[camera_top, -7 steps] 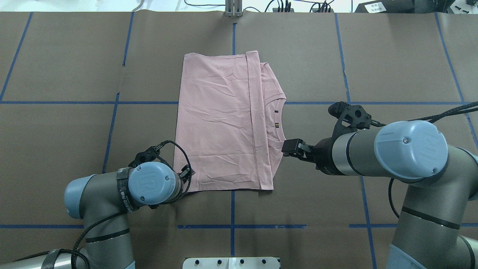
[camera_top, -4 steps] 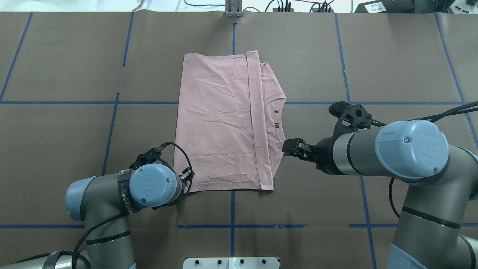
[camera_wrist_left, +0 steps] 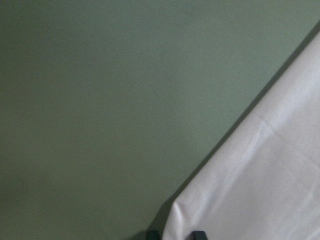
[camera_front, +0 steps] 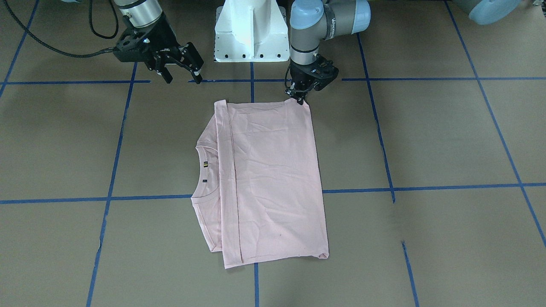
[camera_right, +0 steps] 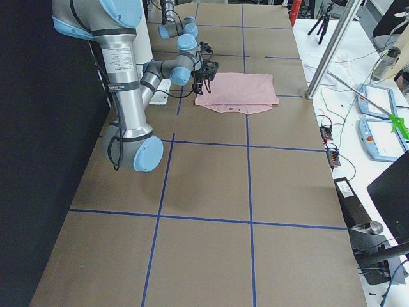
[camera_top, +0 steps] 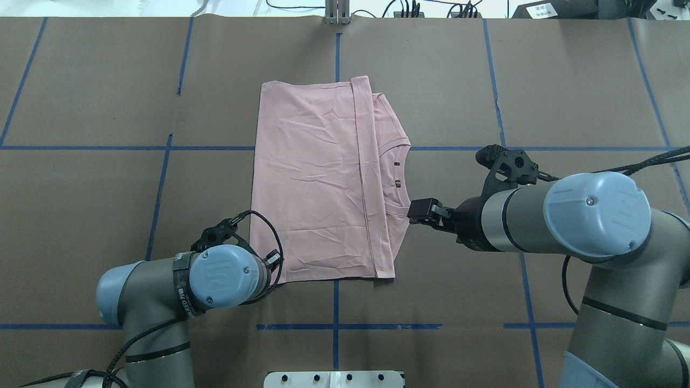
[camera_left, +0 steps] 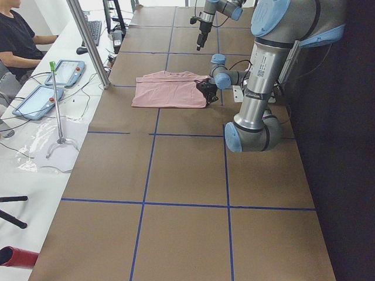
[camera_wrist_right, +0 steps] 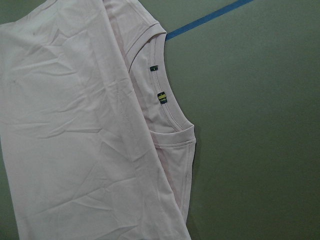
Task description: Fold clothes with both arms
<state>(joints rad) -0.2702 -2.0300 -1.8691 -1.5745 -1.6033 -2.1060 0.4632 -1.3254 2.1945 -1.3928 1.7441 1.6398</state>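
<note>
The pale pink T-shirt (camera_top: 318,178) lies folded flat at the table's middle, plain side up, neck (camera_top: 401,172) toward my right arm. It also shows in the front view (camera_front: 273,179). My left gripper (camera_front: 300,97) sits at the shirt's near left corner, closing on that corner. The left wrist view shows the corner (camera_wrist_left: 260,190) between the fingertips (camera_wrist_left: 199,234). In the overhead view my wrist hides this grip. My right gripper (camera_front: 179,76) is open and empty, held above the table beside the neck (camera_wrist_right: 161,96) and clear of the cloth.
The white pedestal block (camera_front: 249,30) stands between the arm bases. Blue tape lines (camera_top: 336,48) cross the brown table cover. A metal post (camera_left: 88,41), tablets and a seated operator (camera_left: 17,41) are at the far side bench.
My left arm has drawn back toward the robot's base, and the shirt has slid slightly to the left and nearer with it. The right arm has barely moved.
</note>
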